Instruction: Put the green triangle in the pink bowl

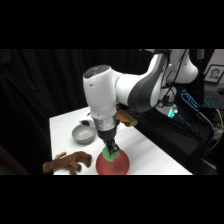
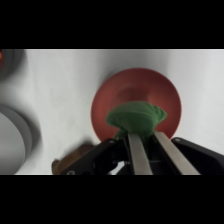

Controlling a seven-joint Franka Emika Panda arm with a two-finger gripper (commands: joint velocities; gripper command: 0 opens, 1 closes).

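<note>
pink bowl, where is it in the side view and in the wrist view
Side view: the pink bowl sits at the table's near edge, bottom centre, right under the gripper.
Wrist view: it lies right of centre, just above the fingers, partly hidden by the green triangle.
Shared landmark: the green triangle, held over the bowl in both views.

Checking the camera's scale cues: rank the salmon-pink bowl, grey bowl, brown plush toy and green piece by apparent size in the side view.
1. Brown plush toy and round salmon-pink bowl: about alike, so unranked.
2. Round grey bowl, though it sits farther from the camera.
3. Small green piece, held above the pink bowl and partly hidden.
</note>
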